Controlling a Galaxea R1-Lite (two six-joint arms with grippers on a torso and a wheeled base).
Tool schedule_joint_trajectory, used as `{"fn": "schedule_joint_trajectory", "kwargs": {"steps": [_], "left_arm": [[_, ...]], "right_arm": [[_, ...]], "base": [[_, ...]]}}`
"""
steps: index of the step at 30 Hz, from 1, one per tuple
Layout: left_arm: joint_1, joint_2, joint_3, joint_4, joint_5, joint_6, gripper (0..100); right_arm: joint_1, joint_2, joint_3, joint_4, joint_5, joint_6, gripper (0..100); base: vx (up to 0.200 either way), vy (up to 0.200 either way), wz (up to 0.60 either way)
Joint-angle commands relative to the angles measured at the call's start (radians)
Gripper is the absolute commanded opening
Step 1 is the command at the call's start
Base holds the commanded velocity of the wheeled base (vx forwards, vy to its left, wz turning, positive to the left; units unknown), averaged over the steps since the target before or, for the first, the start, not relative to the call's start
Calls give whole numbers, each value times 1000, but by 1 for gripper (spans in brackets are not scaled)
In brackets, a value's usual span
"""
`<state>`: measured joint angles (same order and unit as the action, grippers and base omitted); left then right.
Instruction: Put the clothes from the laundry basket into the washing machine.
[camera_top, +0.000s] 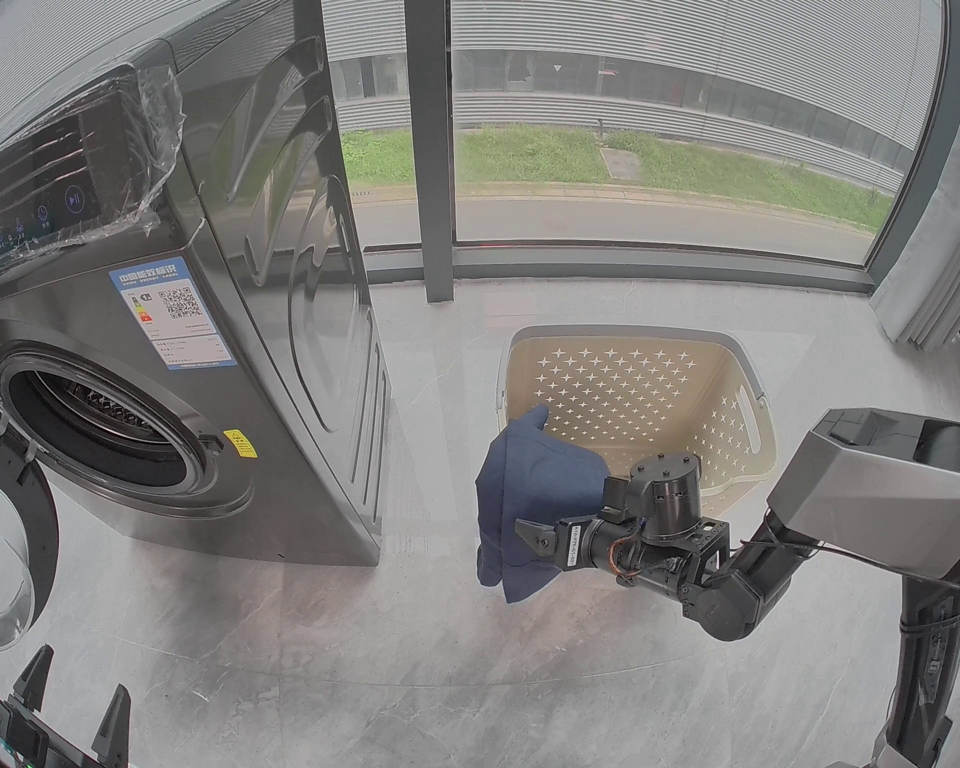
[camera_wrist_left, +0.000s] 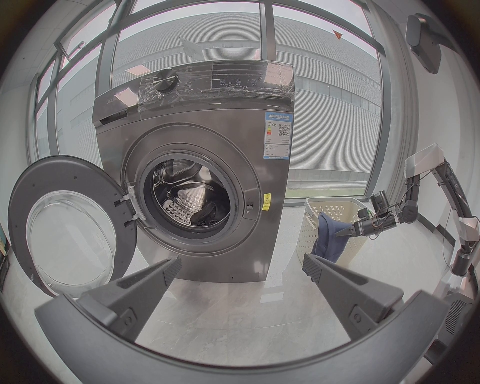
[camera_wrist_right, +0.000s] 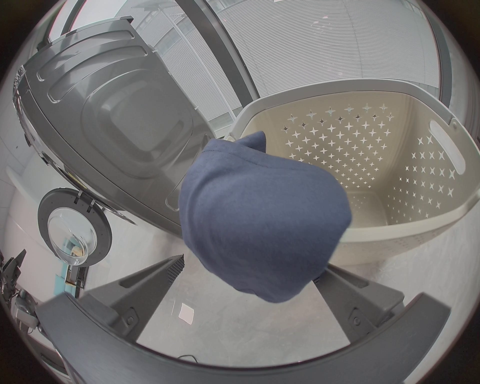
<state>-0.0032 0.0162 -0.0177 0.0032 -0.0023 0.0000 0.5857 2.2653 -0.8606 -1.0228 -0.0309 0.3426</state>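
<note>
A dark blue garment (camera_top: 530, 490) hangs over the near left corner of the cream laundry basket (camera_top: 630, 333), draping down its outside toward the floor. My right gripper (camera_top: 525, 545) is at the garment, open, its fingers spread to either side of the cloth (camera_wrist_right: 260, 215); whether a finger touches it I cannot tell. The basket's inside (camera_wrist_right: 400, 230) looks bare. The grey washing machine (camera_top: 100, 430) stands to the left with its round door (camera_wrist_left: 70, 225) swung wide open. A dark item (camera_wrist_left: 202, 215) lies in the drum. My left gripper (camera_wrist_left: 241, 260) hangs open and holds nothing, low in front of the machine.
Large windows (camera_top: 650, 130) run behind the basket. A pale curtain (camera_top: 925, 270) hangs at the far right. Bare grey floor (camera_top: 400, 650) lies between the machine and the basket.
</note>
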Motion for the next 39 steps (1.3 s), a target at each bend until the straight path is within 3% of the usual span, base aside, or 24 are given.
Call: {"fn": "schedule_joint_trajectory", "kwargs": {"steps": [1, 13, 20, 25, 27, 30, 39], "left_arm": [[0, -15, 16, 0, 1, 0, 100], [0, -13, 16, 0, 1, -2, 100], [0, -15, 16, 0, 1, 0, 100], [0, -15, 16, 0, 1, 3, 100], [0, -15, 16, 0, -2, 5, 100], [0, -15, 16, 0, -2, 5, 100], [0, -13, 16, 0, -2, 2, 100]], "right_arm": [[-1, 28, -21, -17, 0, 0, 0], [9, -18, 37, -62, 2, 6, 0], [16, -337, 278, -151, 16, -8, 0], [52, -632, 390, -131, 48, -10, 0], [60, -730, 388, -80, 57, -20, 0], [65, -837, 381, 27, 60, -79, 0], [74, -941, 387, 95, 85, -88, 0]], "base": [[0, 0, 0], [0, 0, 0], [0, 0, 0], [0, 0, 0], [0, 0, 0], [0, 0, 0], [-133, 0, 0]]}}
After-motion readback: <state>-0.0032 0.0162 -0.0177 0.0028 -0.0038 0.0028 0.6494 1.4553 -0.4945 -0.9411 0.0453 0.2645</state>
